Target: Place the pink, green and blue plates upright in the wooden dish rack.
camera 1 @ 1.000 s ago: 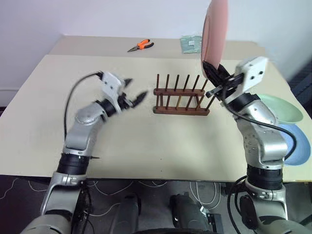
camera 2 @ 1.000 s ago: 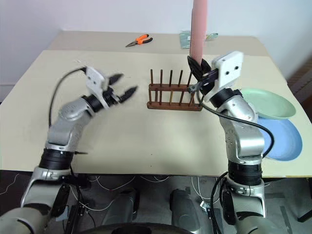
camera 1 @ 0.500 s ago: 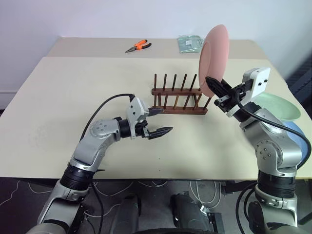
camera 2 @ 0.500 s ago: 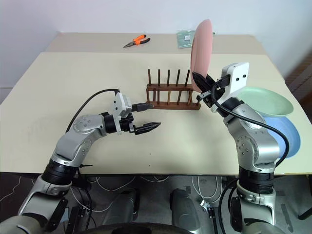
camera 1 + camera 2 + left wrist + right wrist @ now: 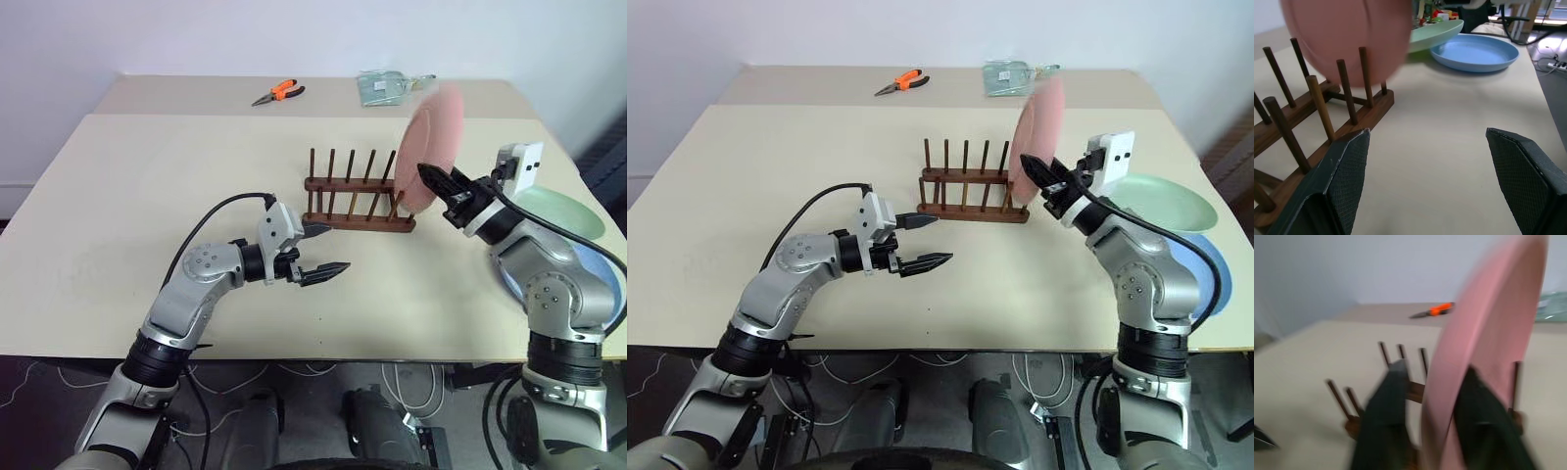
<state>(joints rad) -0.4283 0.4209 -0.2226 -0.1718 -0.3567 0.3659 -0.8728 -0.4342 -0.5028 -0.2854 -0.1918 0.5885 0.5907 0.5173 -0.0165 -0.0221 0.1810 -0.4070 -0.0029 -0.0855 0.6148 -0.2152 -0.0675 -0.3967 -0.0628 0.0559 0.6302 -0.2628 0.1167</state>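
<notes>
The pink plate [image 5: 431, 137] stands on edge at the right end of the wooden dish rack [image 5: 353, 223], leaning right and blurred. My right gripper [image 5: 431, 181] straddles its lower rim. In the right wrist view its fingers [image 5: 1386, 401] sit apart from the plate [image 5: 1488, 333], so it is open. My left gripper [image 5: 338, 249] hovers open and empty just in front of the rack's left half, pointing right. The green plate [image 5: 558, 213] lies flat at the table's right edge, overlapping the blue plate [image 5: 607, 284] nearer me. My right arm partly hides both.
Orange-handled pliers [image 5: 279, 93] and a clear packet [image 5: 387, 86] lie on the far table behind the rack. The rack's other peg slots [image 5: 1317, 107] hold nothing. Bare tabletop [image 5: 118, 215] spreads to the left.
My right arm lowered the pink plate from high above into the rack's right end, and its fingers parted. My left gripper swung right to the rack's front, then held still.
</notes>
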